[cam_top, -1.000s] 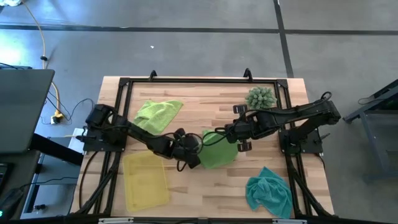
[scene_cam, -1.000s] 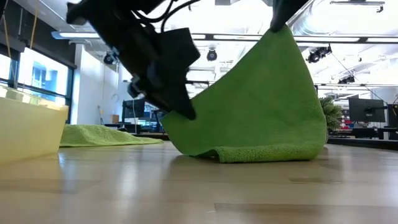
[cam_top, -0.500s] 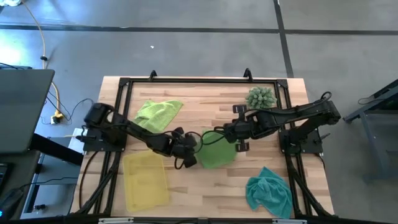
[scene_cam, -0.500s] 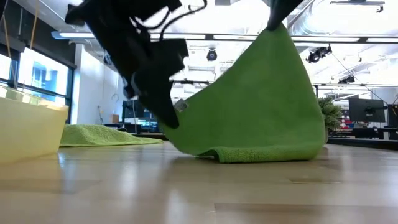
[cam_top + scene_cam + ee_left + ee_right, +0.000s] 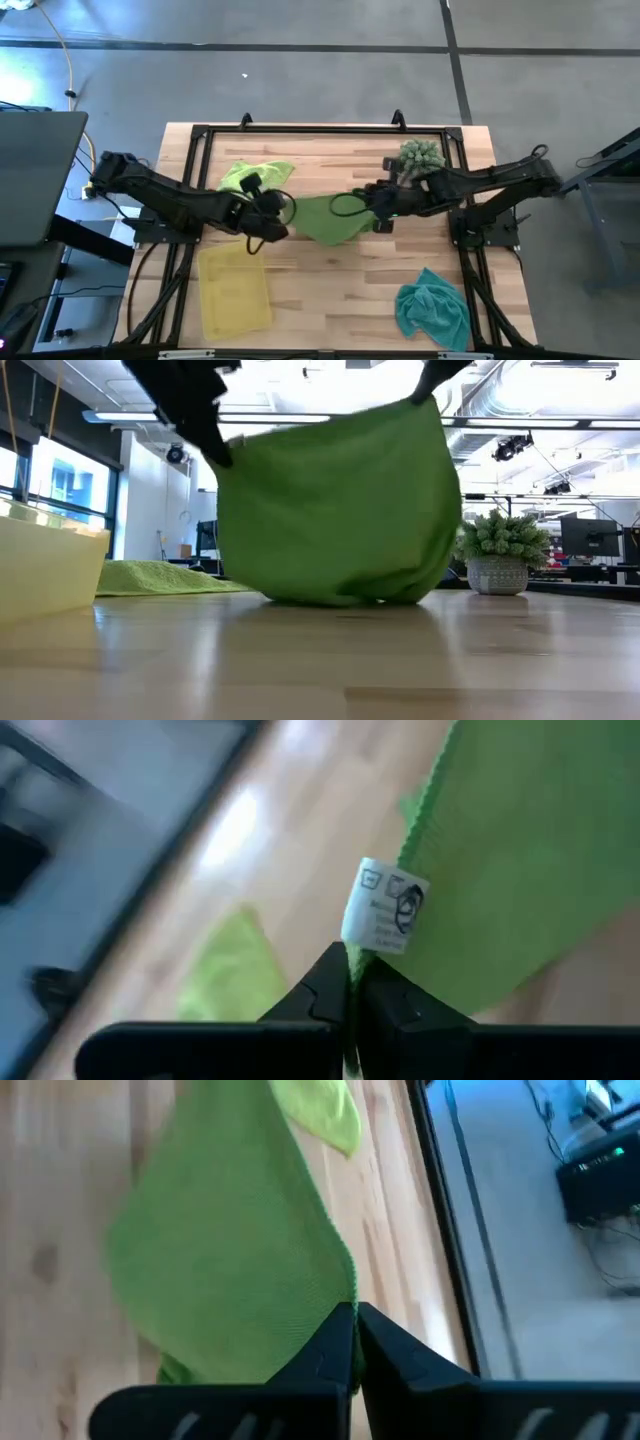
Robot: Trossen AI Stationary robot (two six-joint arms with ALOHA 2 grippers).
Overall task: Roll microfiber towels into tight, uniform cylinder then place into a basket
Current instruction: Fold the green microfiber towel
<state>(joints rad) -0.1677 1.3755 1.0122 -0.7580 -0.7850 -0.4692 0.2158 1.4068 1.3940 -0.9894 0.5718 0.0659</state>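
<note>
A lime green microfiber towel [image 5: 325,218] hangs spread between my two grippers at the table's middle, its lower part [image 5: 330,596] resting on the wood. My left gripper [image 5: 275,216] is shut on its left upper corner and my right gripper [image 5: 375,205] on its right upper corner. A second lime green towel [image 5: 255,178] lies flat at the far left, and a teal towel [image 5: 432,308] lies crumpled at the near right. The yellow basket [image 5: 235,290] sits at the near left. My left gripper pinches the towel's corner next to its white label [image 5: 385,910] between its two shut fingers [image 5: 325,995]. That corner [image 5: 218,458] is held up off the table, and the cloth hangs below it. My right gripper pinches the towel's opposite upper corner [image 5: 345,1302] between its two shut fingers [image 5: 385,1342]. It holds this corner [image 5: 428,402] higher than the left one, with the cloth hanging below it down to the table.
A spiky green plant in a pot [image 5: 420,157] stands at the far right, close behind my right arm. A black frame [image 5: 300,130] runs along the table's edges. Bare wood [image 5: 330,290] lies between the basket and the teal towel.
My left gripper has shut on the towel's corner and carried it up and toward the table's left and far side. The towel, earlier hanging from my right gripper alone, is now spread out between both grippers, its lower part still on the table.
</note>
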